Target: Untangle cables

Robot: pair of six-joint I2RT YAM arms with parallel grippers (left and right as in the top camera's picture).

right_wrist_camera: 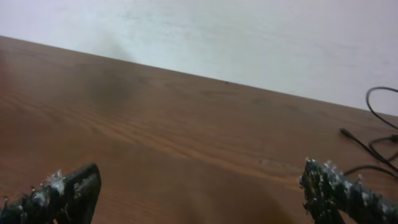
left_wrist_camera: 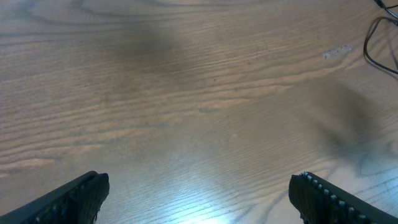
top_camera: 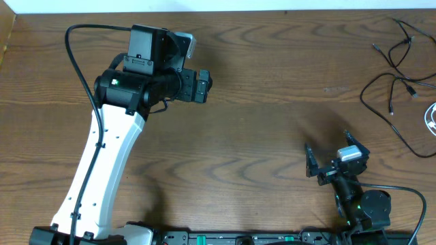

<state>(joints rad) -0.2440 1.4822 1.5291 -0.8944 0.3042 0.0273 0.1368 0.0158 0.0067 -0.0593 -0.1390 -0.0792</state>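
Observation:
Thin black cables (top_camera: 395, 75) lie loosely spread at the table's far right, with a white cable (top_camera: 430, 119) at the right edge. A bit of black cable shows in the left wrist view (left_wrist_camera: 376, 43) and in the right wrist view (right_wrist_camera: 373, 140). My left gripper (top_camera: 204, 86) is open and empty over the table's upper left-middle, far from the cables; its fingers frame bare wood (left_wrist_camera: 199, 199). My right gripper (top_camera: 328, 155) is open and empty near the front right, short of the cables (right_wrist_camera: 199, 193).
The wooden table (top_camera: 259, 136) fills the view. A pale wall (right_wrist_camera: 217, 37) stands behind its far edge. The left arm's white link (top_camera: 102, 170) crosses the front left. The right arm's base (top_camera: 361, 207) sits at the front edge.

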